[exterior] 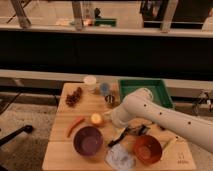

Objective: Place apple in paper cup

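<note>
Where the round apple (96,118) lies, the claw (116,131) hangs near.

The gripper (111,118) is hovering at mid-frame, just right of the apple (96,118), which is lying on the wooden table (60,150). The paper cup (90,81) is standing well apart, toward the table's upper edge.

Wooden table (60,150) w/ assorted kitchen bits; green tray (150,87) at far edge.
Near side: purple bowl (88,140), orange bowl (148,148), crumpled plastic (120,157) btwn them. Carrot (76,125) beside purple bowl. Grape bunch (74,97) further back. Blue-grey cup (104,88) nr tray, metal cup (110,99) just in front.
</note>
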Action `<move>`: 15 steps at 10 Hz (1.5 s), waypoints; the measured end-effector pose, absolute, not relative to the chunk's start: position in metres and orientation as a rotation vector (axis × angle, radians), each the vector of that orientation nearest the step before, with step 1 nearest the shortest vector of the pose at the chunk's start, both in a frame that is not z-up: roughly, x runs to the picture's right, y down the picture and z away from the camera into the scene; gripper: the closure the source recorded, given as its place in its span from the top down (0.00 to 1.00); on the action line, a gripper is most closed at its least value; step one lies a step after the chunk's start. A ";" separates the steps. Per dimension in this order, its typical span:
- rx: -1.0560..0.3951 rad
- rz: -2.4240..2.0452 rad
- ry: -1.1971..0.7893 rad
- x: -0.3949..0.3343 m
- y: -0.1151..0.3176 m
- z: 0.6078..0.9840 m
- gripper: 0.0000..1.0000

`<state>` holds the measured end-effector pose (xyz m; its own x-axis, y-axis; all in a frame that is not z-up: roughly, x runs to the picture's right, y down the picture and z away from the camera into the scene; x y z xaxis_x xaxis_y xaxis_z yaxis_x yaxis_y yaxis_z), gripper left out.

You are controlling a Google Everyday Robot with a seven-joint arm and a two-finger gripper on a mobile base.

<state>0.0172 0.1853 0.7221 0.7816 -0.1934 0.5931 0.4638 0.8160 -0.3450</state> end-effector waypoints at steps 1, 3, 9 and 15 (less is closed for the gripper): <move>-0.497 -0.375 -0.572 0.012 0.185 0.725 0.80; -0.487 -0.386 -0.573 -0.002 0.181 0.732 0.80; -0.474 -0.373 -0.579 -0.024 0.168 0.763 0.80; -0.453 -0.395 -0.570 -0.033 0.169 0.785 0.80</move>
